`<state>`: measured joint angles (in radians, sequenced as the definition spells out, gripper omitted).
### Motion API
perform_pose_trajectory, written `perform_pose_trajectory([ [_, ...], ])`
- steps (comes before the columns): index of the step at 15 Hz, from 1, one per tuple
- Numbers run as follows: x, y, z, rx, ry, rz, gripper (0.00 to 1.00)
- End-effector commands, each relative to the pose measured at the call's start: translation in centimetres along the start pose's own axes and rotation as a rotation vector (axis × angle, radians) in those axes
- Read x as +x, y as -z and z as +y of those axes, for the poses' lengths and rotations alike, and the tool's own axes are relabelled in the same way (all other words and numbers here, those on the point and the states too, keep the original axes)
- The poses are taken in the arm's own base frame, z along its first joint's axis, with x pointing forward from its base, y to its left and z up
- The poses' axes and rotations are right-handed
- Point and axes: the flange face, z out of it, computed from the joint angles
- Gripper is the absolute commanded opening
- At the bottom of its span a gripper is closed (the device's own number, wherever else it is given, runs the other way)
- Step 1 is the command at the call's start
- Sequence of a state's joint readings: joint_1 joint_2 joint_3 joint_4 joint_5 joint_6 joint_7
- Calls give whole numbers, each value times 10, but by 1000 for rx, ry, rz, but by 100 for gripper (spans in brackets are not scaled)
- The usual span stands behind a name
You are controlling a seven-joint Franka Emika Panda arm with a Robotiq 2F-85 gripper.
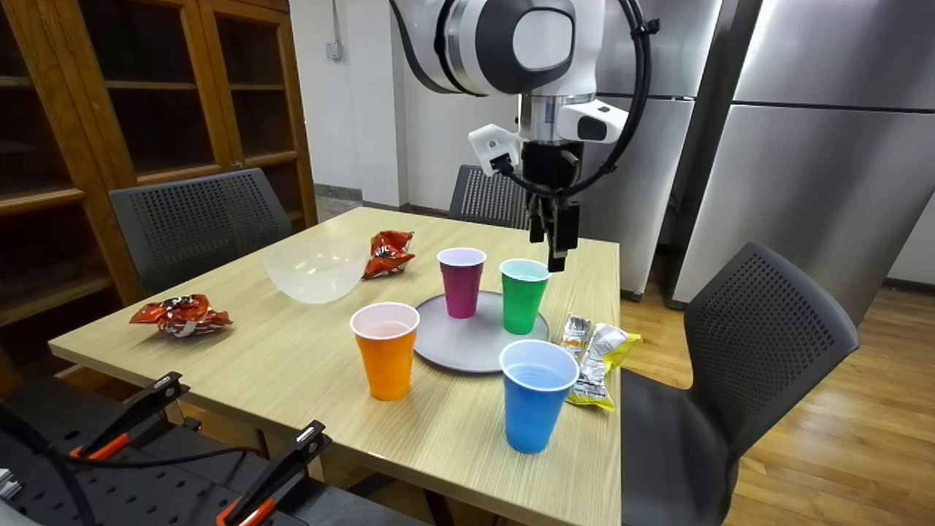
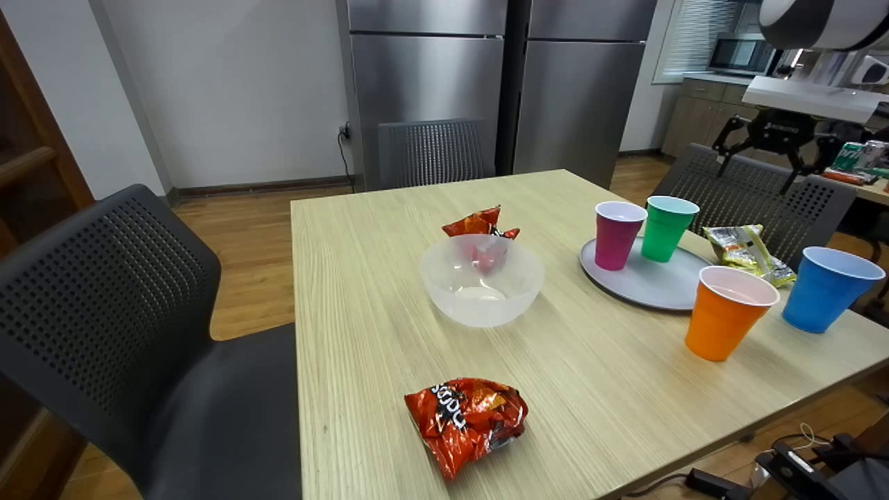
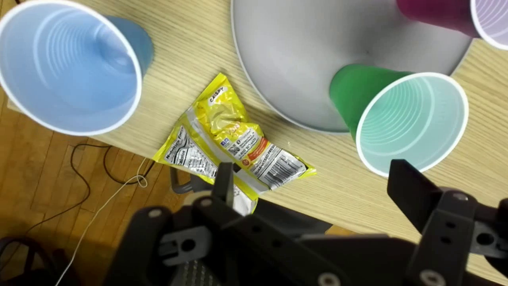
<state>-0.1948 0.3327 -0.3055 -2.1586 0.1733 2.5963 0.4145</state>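
My gripper point(image 3: 311, 170) hangs above the table with its fingers spread wide and nothing between them. In the wrist view its left finger overlaps a crumpled yellow and silver snack packet point(image 3: 238, 137), which lies below at the table's edge. The right fingertip overlaps the rim of a green cup point(image 3: 363, 89); no contact can be made out. That cup and a magenta cup point(image 1: 462, 288) stand upright on a round grey plate point(image 1: 445, 343). A blue cup point(image 1: 537, 402) and an orange cup point(image 1: 387, 358) stand on the bare tabletop near the plate.
A frosted bowl point(image 2: 483, 292) stands on the wooden table point(image 2: 361, 292). One red chip bag point(image 2: 465, 423) lies in front of it in an exterior view, another red bag point(image 1: 389, 253) beside it. Dark chairs point(image 1: 760, 351) surround the table, and steel refrigerators point(image 1: 825, 168) stand behind.
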Motion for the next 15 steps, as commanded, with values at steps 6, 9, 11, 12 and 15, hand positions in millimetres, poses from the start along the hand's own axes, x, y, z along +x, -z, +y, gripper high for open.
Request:
perform_pose_trajectory([
  [6,41,-25,14,-108,108,60,100],
  [9,49,-40,15,-129,117,57,100],
  [11,53,-50,16,-146,123,50,100],
  [12,55,-54,16,-154,128,48,100],
  [15,61,-65,18,-182,144,42,100],
])
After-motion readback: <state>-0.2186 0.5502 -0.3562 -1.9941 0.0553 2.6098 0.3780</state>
